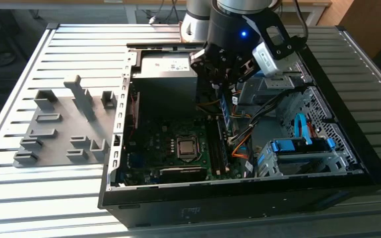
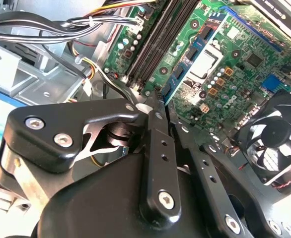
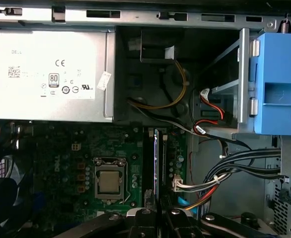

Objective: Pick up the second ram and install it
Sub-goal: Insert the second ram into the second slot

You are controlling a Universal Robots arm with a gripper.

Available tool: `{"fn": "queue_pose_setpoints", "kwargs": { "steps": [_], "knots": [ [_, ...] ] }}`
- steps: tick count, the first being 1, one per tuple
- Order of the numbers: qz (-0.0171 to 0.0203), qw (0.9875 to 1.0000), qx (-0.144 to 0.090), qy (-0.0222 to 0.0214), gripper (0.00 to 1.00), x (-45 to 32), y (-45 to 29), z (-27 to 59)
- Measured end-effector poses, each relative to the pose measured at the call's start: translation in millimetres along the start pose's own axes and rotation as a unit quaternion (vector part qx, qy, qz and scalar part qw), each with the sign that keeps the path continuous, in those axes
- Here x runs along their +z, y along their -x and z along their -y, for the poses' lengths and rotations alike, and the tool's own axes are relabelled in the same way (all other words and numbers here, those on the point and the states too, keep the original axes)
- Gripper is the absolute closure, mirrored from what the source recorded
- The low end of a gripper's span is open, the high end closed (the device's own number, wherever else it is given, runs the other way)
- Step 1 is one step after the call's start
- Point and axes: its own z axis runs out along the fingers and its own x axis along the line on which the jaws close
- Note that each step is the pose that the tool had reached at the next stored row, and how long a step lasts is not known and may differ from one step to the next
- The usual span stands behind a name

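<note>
My gripper hangs inside the open computer case, shut on the second ram. The ram is a thin blue stick that slopes down from the fingers toward the memory slots beside the processor socket. In the first wrist view the ram shows edge-on, running out from the gripper in line with the dark slots. In the second wrist view the black fingers pinch the ram's blue edge just short of the slots. Whether the ram touches a slot I cannot tell.
The power supply sits at the case's far end. Cable bundles and a blue-latched drive bay lie on the exterior view's right of the slots. A fan sits beyond the board. Grey holder blocks stand outside the case.
</note>
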Motion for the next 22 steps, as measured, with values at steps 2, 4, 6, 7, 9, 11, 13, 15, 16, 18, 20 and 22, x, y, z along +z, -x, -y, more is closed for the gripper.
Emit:
{"fn": "queue_pose_setpoints", "kwargs": {
  "steps": [2, 4, 6, 7, 9, 11, 13, 15, 16, 18, 20, 22],
  "knots": [
    [0.0000, 1.0000, 0.003, 0.0000, 0.86, 1.3, 0.1, 0.0],
    [0.0000, 1.0000, 0.007, -0.0001, 0.86, 2.6, 0.1, 0.0],
    [-0.0001, 0.9999, 0.010, -0.0001, 0.86, 4.0, 0.2, 0.0],
    [0.0000, 0.9999, 0.011, -0.0001, 0.86, 4.8, 0.3, 0.0],
    [-0.0001, 0.9999, 0.012, -0.0001, 0.86, 6.8, 0.3, 0.0],
    [0.0000, 0.9999, 0.013, -0.0001, 0.86, 9.2, 0.3, 0.0],
    [-0.0001, 0.9999, 0.013, -0.0002, 0.86, 11.6, 0.3, 0.0],
    [-0.0001, 0.9999, 0.013, -0.0002, 0.86, 13.4, 0.3, 0.0],
    [-0.0001, 0.9999, 0.013, -0.0001, 0.86, 14.2, 0.3, 0.0],
    [-0.0001, 0.9999, 0.013, -0.0001, 0.86, 15.8, 0.3, 0.0],
    [-0.0001, 0.9999, 0.013, -0.0001, 0.86, 17.3, 0.3, 0.0],
    [-0.0001, 0.9999, 0.013, -0.0002, 0.86, 18.3, 0.3, 0.0]
  ]
}}
